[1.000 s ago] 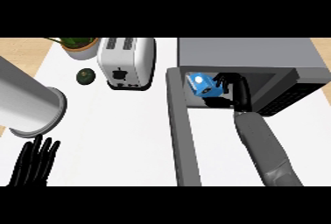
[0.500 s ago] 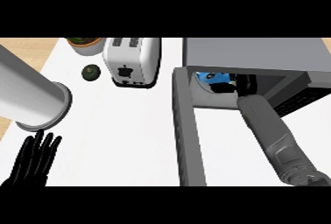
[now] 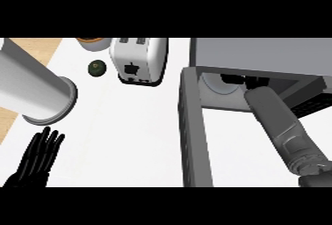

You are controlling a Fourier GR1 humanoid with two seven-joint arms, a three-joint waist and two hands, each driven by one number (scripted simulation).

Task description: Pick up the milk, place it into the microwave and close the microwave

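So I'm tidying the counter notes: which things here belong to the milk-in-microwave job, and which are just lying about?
Job:
microwave
microwave door, open
right hand, inside the microwave
(milk not visible)

Lying about:
toaster
dark round fruit
left hand, resting open

Black left hand (image 3: 37, 159) with slim segmented fingers, smooth grey cylindrical right forearm (image 3: 283, 126), ribbed wrist

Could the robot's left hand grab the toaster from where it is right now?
Probably not without moving a good way. The left hand rests open at the lower left, while the toaster stands far up the counter. The counter between them is bare, but the big grey cylinder stands close by.
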